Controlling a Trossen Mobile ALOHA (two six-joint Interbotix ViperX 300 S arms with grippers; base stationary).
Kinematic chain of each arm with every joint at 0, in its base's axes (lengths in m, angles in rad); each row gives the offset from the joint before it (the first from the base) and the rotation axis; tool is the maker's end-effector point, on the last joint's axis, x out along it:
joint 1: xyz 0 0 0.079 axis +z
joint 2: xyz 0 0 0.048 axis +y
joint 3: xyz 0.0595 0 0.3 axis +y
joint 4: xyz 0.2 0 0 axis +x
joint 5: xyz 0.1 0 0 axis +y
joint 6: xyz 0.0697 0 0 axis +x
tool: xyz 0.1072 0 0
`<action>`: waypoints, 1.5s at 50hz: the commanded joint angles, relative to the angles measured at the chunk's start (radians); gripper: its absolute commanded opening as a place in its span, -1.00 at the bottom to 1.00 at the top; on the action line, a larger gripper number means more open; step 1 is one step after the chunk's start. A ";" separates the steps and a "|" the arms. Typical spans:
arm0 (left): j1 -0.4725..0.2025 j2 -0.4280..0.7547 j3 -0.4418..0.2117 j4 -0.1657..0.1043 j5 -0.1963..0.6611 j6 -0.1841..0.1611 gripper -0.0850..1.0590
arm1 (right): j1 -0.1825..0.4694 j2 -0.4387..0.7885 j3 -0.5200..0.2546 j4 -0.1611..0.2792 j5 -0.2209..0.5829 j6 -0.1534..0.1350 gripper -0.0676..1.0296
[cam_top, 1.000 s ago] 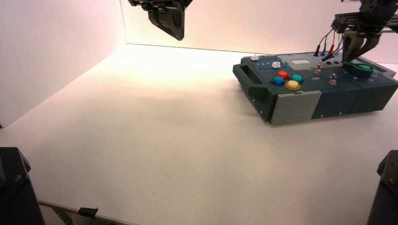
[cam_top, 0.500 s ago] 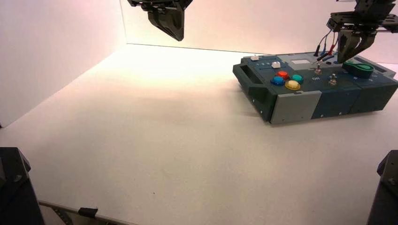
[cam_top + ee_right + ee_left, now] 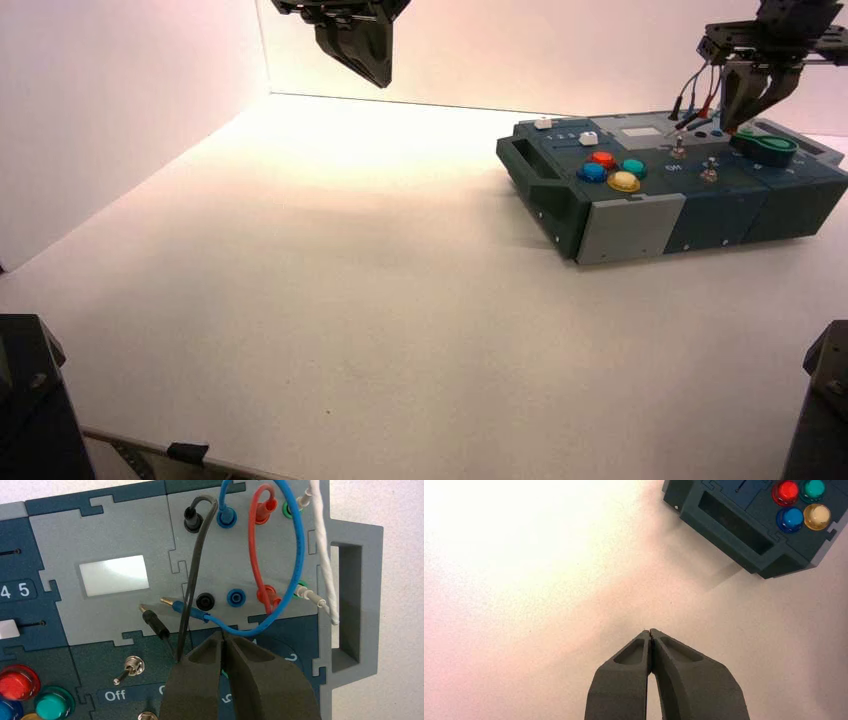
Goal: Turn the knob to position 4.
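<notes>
Black and idle, the left gripper [image 3: 650, 631] hangs over the table [image 3: 300, 300], its fingers pressed together. Rightward, the right gripper [image 3: 223, 634], tips together too, hovers by the green teardrop knob [image 3: 765, 145] at the box's [image 3: 635, 225] right end; it probably turns stiffly, best gripped across its tapered pointer.

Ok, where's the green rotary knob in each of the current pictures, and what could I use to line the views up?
High view: toward the right, on the box's right part, by the right gripper.
Left wrist view: not in it.
Right wrist view: bottom, right of centre, mostly hidden behind the gripper; a green sliver shows between the fingers.
Shared landmark: the red push button, also at and.
</notes>
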 commanded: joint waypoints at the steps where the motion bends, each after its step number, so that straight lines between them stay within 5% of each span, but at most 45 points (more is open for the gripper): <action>1: -0.003 -0.021 -0.020 0.000 -0.003 0.008 -0.91 | -0.008 -0.031 -0.026 -0.012 -0.002 -0.005 -0.91; 54: -0.003 -0.026 -0.025 0.002 0.005 0.009 -0.91 | -0.021 -0.098 0.034 -0.005 0.063 0.029 -0.91; 75: -0.003 -0.028 -0.021 0.002 0.005 0.009 -0.91 | -0.021 -0.057 -0.003 -0.008 0.040 0.029 -0.92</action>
